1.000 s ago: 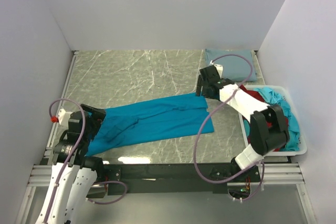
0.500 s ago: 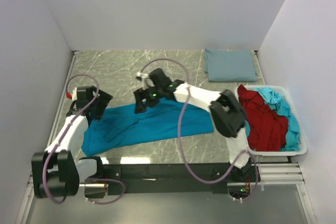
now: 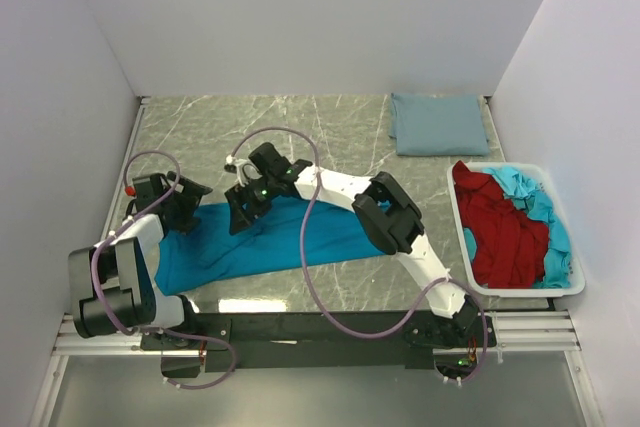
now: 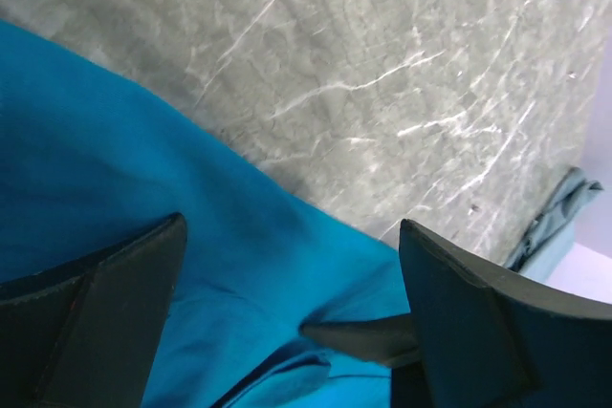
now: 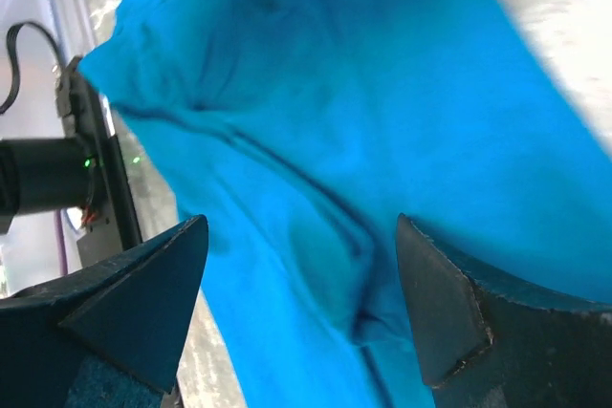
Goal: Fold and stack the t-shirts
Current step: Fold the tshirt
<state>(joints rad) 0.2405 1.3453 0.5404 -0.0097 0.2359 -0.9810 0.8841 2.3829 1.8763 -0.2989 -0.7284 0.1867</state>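
Observation:
A bright teal-blue t-shirt (image 3: 285, 239) lies folded lengthways across the table's near middle. My left gripper (image 3: 186, 209) is open over its upper left edge; in the left wrist view its fingers (image 4: 105, 303) straddle the blue cloth (image 4: 143, 198). My right gripper (image 3: 243, 209) is open over the shirt's upper middle; in the right wrist view its fingers (image 5: 449, 308) stand wide above the creased cloth (image 5: 316, 169). A folded grey-blue t-shirt (image 3: 438, 124) lies at the back right. A dark red shirt (image 3: 498, 227) and a light turquoise one (image 3: 535, 197) sit in the bin.
A white plastic bin (image 3: 520, 290) stands at the right edge of the marble table (image 3: 250, 132). White walls close the left, back and right. The right arm stretches across the table over the teal shirt.
My right gripper has swung from the back right across to the left, over the teal shirt's upper middle. My left gripper has moved down to the shirt's upper left edge.

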